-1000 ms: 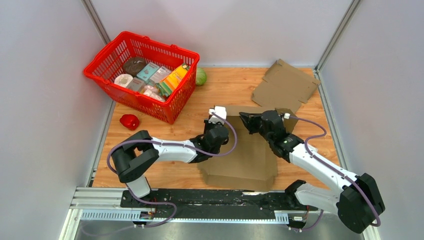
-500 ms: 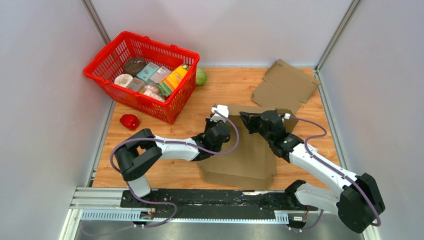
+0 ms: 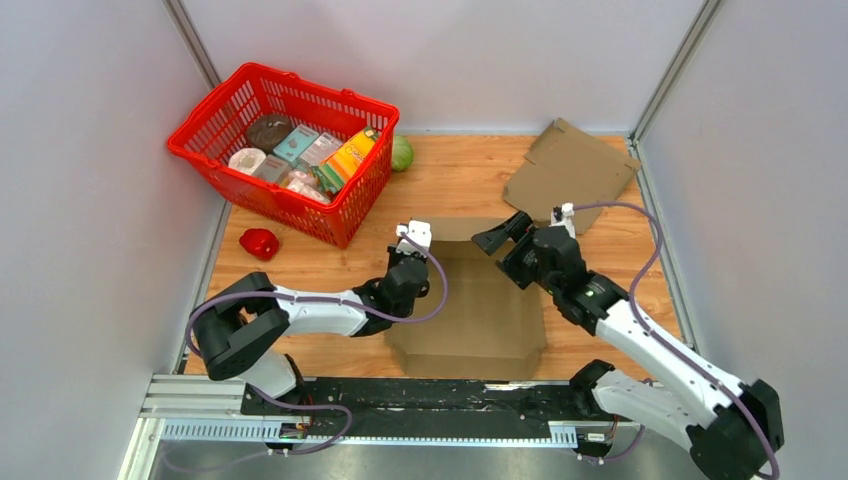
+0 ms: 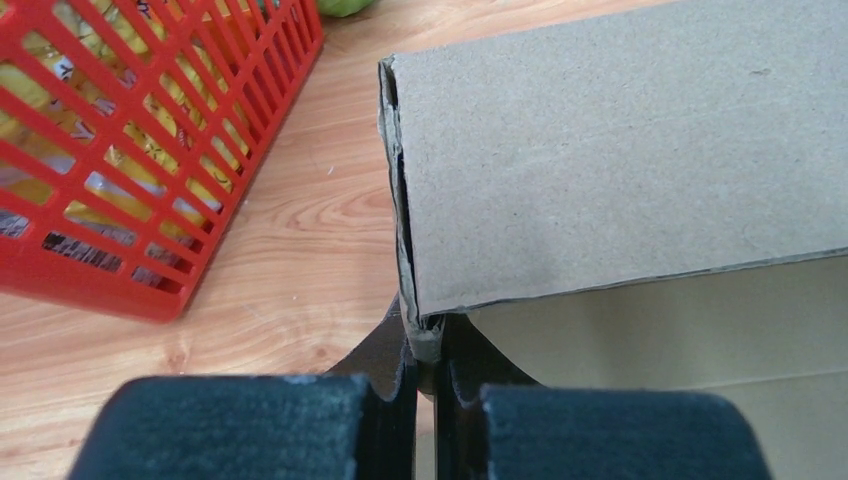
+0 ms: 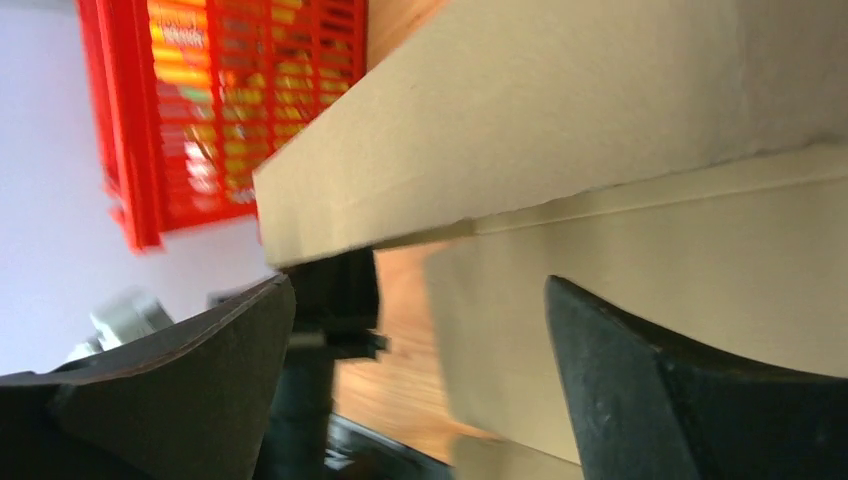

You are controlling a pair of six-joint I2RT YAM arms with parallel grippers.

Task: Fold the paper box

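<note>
The box (image 3: 470, 305), brown cardboard partly folded, lies on the counter (image 3: 450, 180) between the arms. The left gripper (image 4: 425, 362) pinches its layered left corner edge. The right gripper (image 3: 503, 234) is spread wide at its far right corner. The right wrist view is blurred, so contact there is unclear.

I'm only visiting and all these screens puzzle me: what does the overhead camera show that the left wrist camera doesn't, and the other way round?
Only overhead: both whole arms, the right gripper open by the far edge of the cardboard box, a spare flat cardboard sheet at the far right, and a small red object beside the red basket. Only left wrist: the left gripper close up, shut on the box's folded left edge. Both: the box, the red basket of groceries, the wooden table.
</note>
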